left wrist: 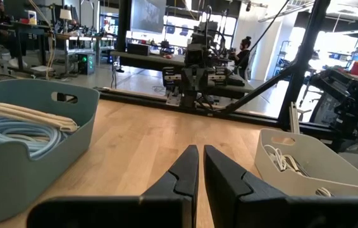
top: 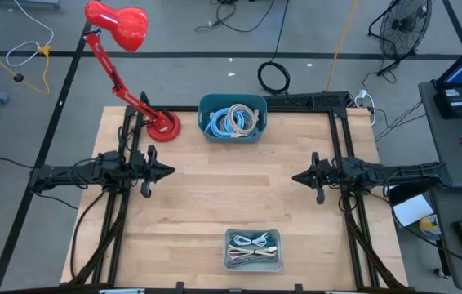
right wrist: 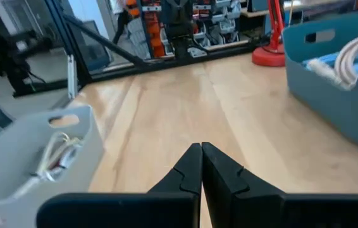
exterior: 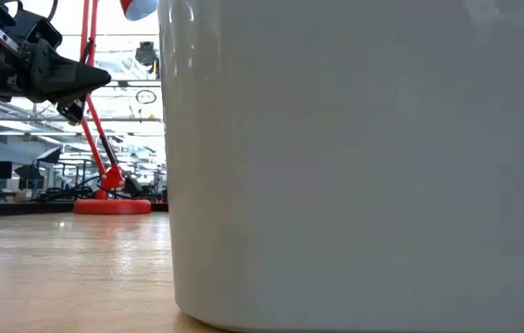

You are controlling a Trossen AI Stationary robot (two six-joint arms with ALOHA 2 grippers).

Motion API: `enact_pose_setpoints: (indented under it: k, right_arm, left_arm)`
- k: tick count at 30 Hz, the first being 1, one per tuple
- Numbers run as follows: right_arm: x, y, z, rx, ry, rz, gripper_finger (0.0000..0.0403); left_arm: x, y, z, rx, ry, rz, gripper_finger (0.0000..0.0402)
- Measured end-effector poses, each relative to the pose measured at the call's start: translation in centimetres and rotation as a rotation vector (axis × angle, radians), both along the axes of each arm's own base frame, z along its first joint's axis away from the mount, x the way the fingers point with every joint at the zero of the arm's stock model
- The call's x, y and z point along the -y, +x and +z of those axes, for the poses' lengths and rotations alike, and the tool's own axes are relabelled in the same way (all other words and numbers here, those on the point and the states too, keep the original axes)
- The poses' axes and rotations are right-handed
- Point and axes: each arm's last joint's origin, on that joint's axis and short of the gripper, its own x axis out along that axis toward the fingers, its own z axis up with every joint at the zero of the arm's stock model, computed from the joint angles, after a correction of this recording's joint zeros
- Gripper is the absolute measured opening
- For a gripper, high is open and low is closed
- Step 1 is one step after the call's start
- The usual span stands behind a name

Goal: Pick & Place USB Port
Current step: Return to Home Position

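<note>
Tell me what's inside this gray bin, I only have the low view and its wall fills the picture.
Observer: From above, the gray bin holds white cables.
Operator: Where are the arms?
Observer: The left pincer and right pincer hang facing each other over mid-table, both shut, holding nothing.
Operator: And the other bin?
Observer: The green bin sits at the far edge beside the red lamp, holding coiled blue and white cables.

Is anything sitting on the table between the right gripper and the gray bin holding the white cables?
Nothing visible. In the high view, only bare table lies between the right gripper and the gray bin. The teal bin and red lamp stand on the far side, off that line. The left gripper waits opposite.
</note>
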Motion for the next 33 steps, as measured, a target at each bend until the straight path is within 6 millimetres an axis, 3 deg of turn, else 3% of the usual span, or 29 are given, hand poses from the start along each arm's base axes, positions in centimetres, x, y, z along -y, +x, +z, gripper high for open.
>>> enact_pose_setpoints:
  k: [13,21,33]
  right_arm:
    - [0.0,-0.3,0.3,0.017,-0.187,0.052,0.0000]
    - [0.0,-1.5,1.2,0.021,-0.182,0.031,0.0000]
    - [0.0,-1.5,1.4,0.048,-0.213,0.031,0.0000]
  left_arm:
    - [0.0,0.0,0.0,0.000,-0.001,0.000,0.0026]
    - [0.0,0.0,0.0,0.000,-0.001,0.000,0.0026]
    - [0.0,0.0,0.0,-0.001,-0.001,-0.002,0.0026]
